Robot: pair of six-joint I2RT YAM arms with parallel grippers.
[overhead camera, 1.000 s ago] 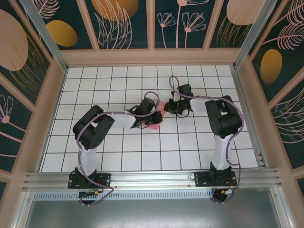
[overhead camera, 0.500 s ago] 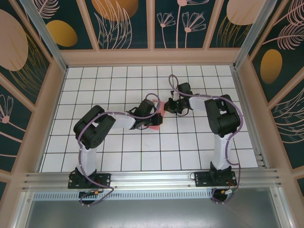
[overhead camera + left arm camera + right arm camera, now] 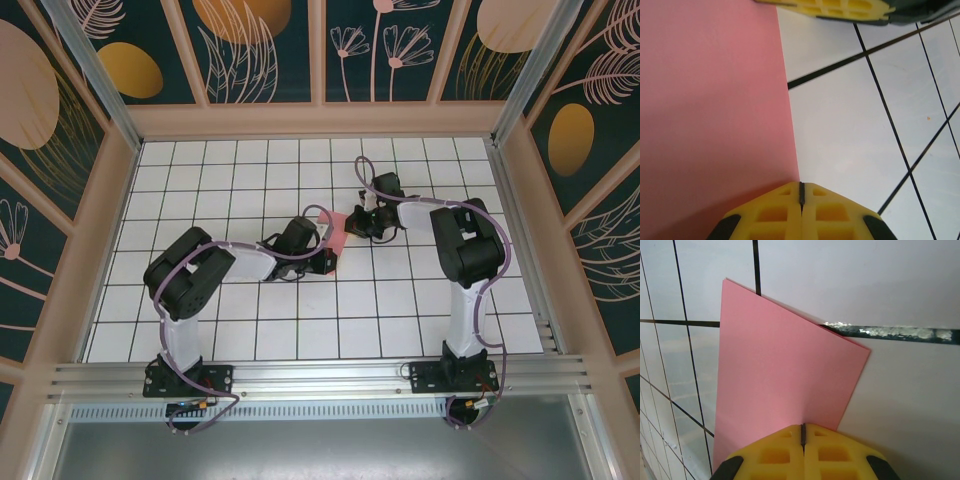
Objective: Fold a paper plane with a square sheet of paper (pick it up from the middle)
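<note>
Pink-red sheet of paper [image 3: 333,232] over white gridded worktop [image 3: 250,180], one edge pressed down by closed left end effector [image 3: 801,187], another edge by closed right end effector [image 3: 803,429]

Top cam: high behind rig, facing down. Wrist cams: v. close-up; all three share the pink paper [image 3: 780,370].

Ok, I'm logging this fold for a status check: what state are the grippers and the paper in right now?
left gripper: shut, pressing along one edge of the square sheet of paper.
right gripper: shut, pressing down near another edge of the sheet.
square sheet of paper: held down on the table by both grippers, seemingly doubled over.
</note>
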